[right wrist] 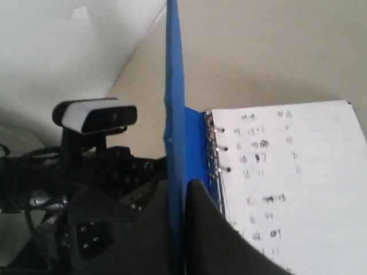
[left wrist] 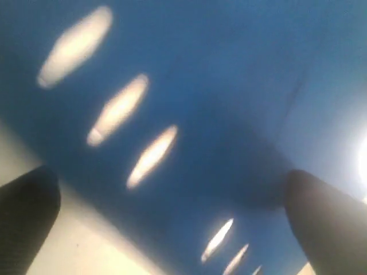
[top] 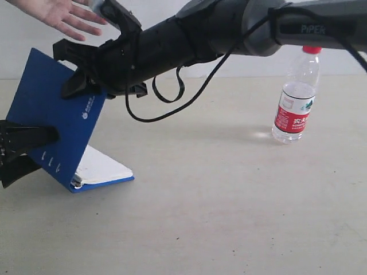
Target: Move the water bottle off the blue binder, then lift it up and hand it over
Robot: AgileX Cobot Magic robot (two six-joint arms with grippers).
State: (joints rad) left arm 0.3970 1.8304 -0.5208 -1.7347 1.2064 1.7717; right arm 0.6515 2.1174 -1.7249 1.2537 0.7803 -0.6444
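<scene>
A pale, matte desk (top: 229, 217) with faint scuffs runs back to a plain white wall (top: 241, 66). The water bottle (top: 295, 97) stands upright toward the desk's far edge on the right, well apart from the blue binder (top: 54, 126). The binder lies open toward the desk's left side, its cover tilted up steeply and its white pages (top: 103, 168) flat on the desk. The right gripper (top: 77, 83), on an arm stretched across the desk, has its jaws clamped on the cover's upper edge. The left gripper (top: 46, 150) is close to the cover's outer face by the spine holes, jaws apart. An open hand (top: 60, 17) hovers above the cover. A black cable (top: 166, 100) loops under the right arm. The bottle is clear plastic with a red cap and a red-and-white label. The pages carry handwriting and sit on metal rings.
</scene>
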